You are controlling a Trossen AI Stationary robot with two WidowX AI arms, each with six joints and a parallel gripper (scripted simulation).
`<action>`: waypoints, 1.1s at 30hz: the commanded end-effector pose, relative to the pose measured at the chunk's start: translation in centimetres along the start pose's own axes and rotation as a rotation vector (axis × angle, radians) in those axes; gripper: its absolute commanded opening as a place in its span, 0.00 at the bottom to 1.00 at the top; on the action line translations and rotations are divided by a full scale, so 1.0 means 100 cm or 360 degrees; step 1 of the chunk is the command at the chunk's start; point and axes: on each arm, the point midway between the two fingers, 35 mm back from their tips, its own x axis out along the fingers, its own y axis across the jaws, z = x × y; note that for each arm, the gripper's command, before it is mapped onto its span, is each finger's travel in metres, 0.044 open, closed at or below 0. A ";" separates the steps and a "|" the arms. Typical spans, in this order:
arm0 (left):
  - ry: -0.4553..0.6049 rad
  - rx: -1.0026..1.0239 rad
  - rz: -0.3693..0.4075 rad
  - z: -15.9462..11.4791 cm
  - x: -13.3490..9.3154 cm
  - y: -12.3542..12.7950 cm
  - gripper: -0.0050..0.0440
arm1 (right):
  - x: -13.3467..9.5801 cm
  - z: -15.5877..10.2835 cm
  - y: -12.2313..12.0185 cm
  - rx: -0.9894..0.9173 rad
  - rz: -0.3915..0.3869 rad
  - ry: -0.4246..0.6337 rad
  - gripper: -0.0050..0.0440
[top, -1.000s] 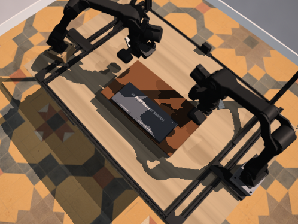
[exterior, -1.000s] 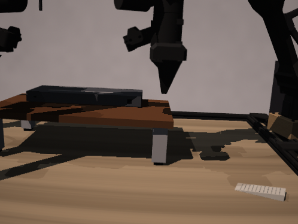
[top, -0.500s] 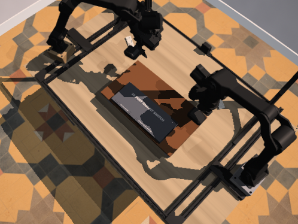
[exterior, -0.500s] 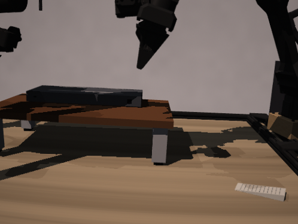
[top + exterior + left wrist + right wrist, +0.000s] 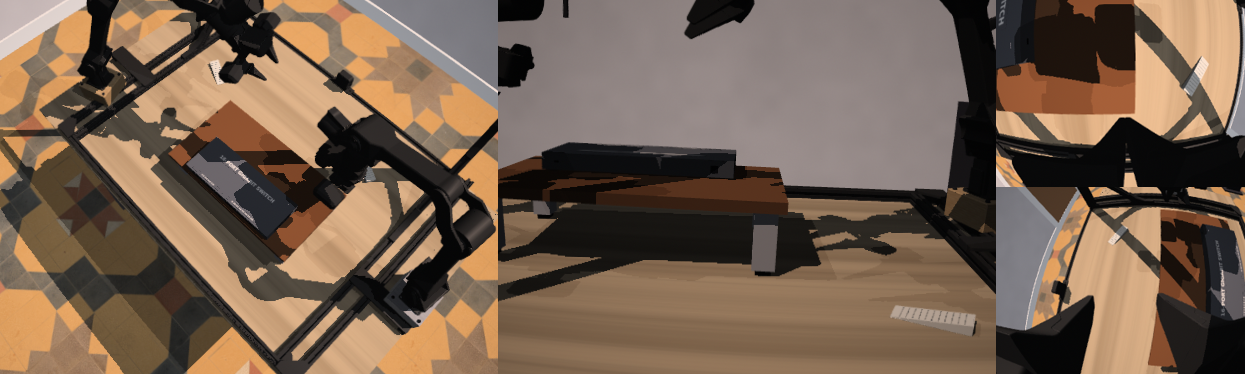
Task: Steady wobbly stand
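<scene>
The brown stand sits mid-table with the dark network switch point(image 5: 240, 187) lying on it. In the exterior view the stand point(image 5: 648, 192) carries the switch point(image 5: 638, 160), and its near grey leg point(image 5: 765, 247) touches the table. My left gripper point(image 5: 330, 192) is shut and empty at the stand's right edge; its wrist view shows the fingertips point(image 5: 1126, 127) just off the stand's corner point(image 5: 1115, 93). My right gripper point(image 5: 245, 70) is open and empty, raised above the table's far end. One white wedge point(image 5: 215, 72) lies beside it. A second wedge point(image 5: 370, 174) lies under the left arm.
Black rails frame the table point(image 5: 200, 280). The near wedge lies flat on the table in the exterior view point(image 5: 933, 320). A tan block point(image 5: 102, 90) holds the right arm's base.
</scene>
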 end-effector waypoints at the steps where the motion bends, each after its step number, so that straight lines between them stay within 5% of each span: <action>1: 0.0000 0.0000 0.0000 0.000 0.000 0.000 0.10 | -0.042 0.045 0.017 -0.0049 0.0119 -0.0335 0.59; 3: 0.0000 0.0000 0.0000 0.000 0.000 0.000 0.10 | -0.061 0.062 0.024 -0.0070 0.0166 -0.0475 0.59; 10: 0.0000 0.0000 0.0000 0.000 0.000 0.000 0.10 | -0.061 0.058 0.022 -0.0062 0.0160 -0.0451 0.59; 20: 0.0000 0.0000 0.0000 0.000 0.000 0.000 0.10 | -0.165 0.125 0.048 -0.0156 0.0354 -0.1105 0.59; 27: 0.0000 0.0000 0.0000 0.000 0.000 0.000 0.10 | -0.165 0.121 0.047 -0.0149 0.0353 -0.1087 0.59; 33: 0.0000 0.0000 0.0000 0.000 0.000 0.000 0.10 | -0.236 0.146 0.057 -0.0197 0.0445 -0.1461 0.59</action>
